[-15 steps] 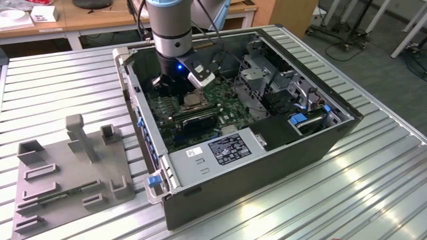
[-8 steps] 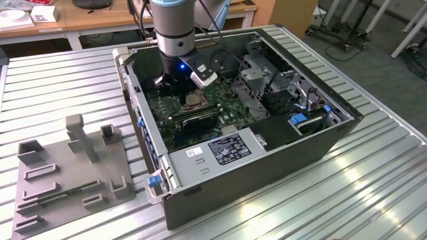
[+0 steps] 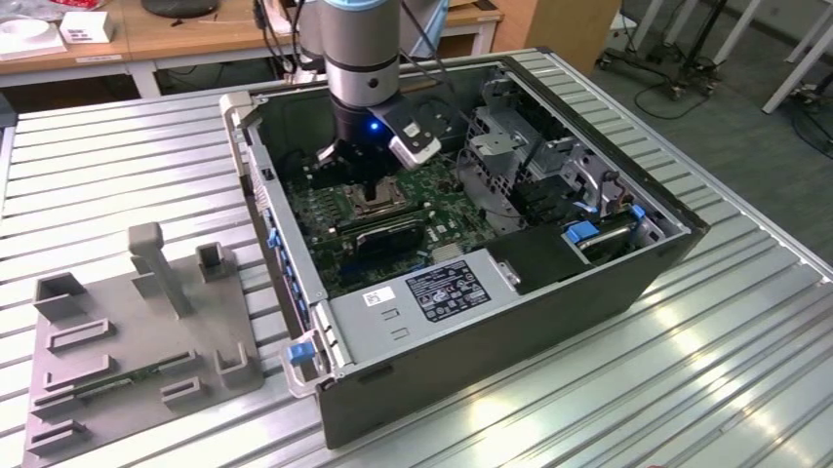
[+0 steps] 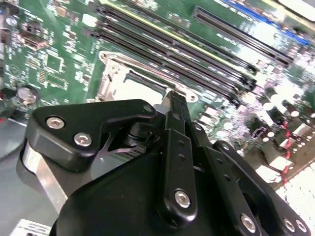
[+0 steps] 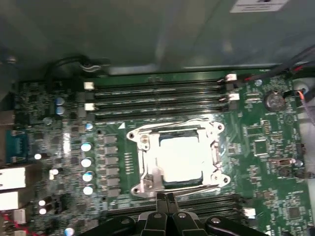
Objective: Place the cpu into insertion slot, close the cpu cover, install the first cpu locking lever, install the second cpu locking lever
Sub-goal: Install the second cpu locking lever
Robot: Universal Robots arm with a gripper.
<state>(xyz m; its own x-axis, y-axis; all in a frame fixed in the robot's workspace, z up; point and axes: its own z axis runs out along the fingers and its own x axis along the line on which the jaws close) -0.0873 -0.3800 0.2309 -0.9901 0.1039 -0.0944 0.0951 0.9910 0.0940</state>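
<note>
Green circuit board is filling the open computer case [image 3: 521,244] that I am watching in the exterior view, lying on the ribbed metal surface [image 3: 117,166]. My arm is reaching straight down into the case, its end effector [image 3: 380,191] hovering just above the insertion slot [image 3: 377,207]. A grey fixture [image 3: 137,341] is sitting on the surface toward the exterior view's left, well apart from the case.

In the second wrist view the end effector [image 4: 173,101] is showing its black fingers pressed together, pinching nothing, just beside the slot's silvery rim [image 4: 110,81].

In the first wrist view the cpu [image 5: 181,156] is lying flat in the insertion slot [image 5: 142,162], its edges running square with the long memory slots [image 5: 157,96]. The cpu cover [image 5: 212,147] is framing it. The closed fingertips [image 5: 166,200] are sitting just beside the socket edge.
</note>
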